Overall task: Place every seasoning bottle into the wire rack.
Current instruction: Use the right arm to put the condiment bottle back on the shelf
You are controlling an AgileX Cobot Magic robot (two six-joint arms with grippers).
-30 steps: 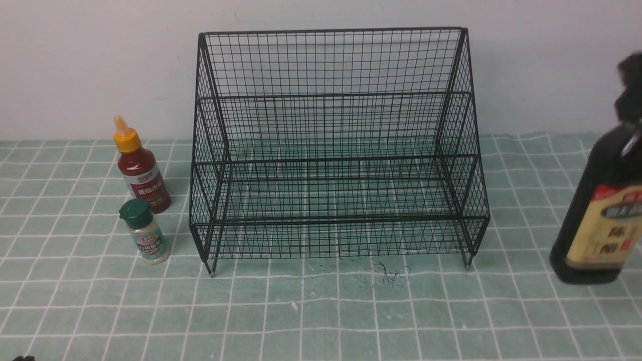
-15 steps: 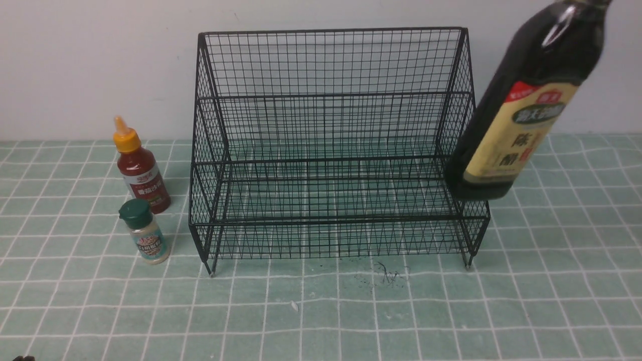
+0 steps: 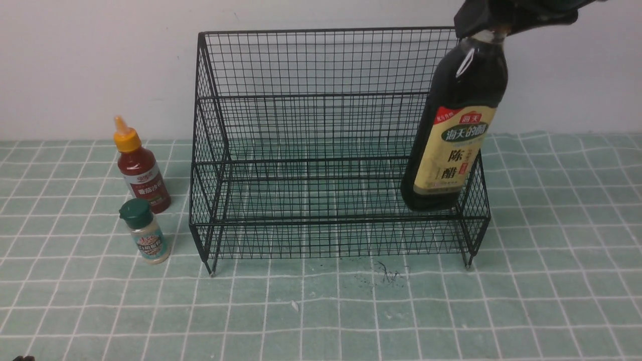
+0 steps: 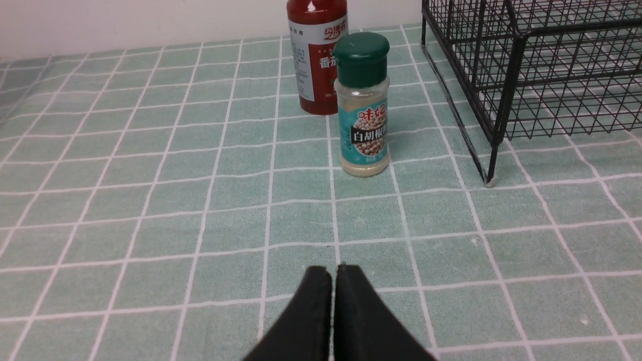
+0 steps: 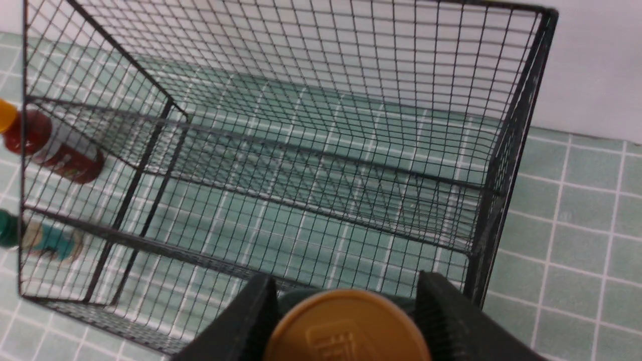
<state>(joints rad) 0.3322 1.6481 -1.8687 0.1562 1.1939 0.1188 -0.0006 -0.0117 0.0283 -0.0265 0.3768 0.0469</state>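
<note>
A pale wall (image 3: 90, 65) stands at the far side, and a green cloth with a white grid (image 3: 321, 311) covers the table. On it is one black wire rack (image 3: 331, 94) with two tiers. I count three seasoning bottles: one tall dark vinegar bottle (image 3: 459, 125), one small red sauce bottle (image 3: 143, 175) with a yellow nozzle, and one tiny shaker (image 3: 146, 233) with a green lid.

My right pincer (image 5: 346, 313) is clamped on the vinegar bottle's gold cap (image 5: 346, 336), a finger on either side. The bottle hangs below my grip, leaning slightly, at the right end of the rack, with its base down at the level of the near, lower tier. Whether the base touches the wire I cannot tell.

The red sauce bottle and the shaker stand on the cloth just left of the rack, the shaker nearer. My left pincer (image 4: 333, 281) is low over the cloth with its fingers pressed together and nothing between them. The shaker is straight beyond it, well apart.
</note>
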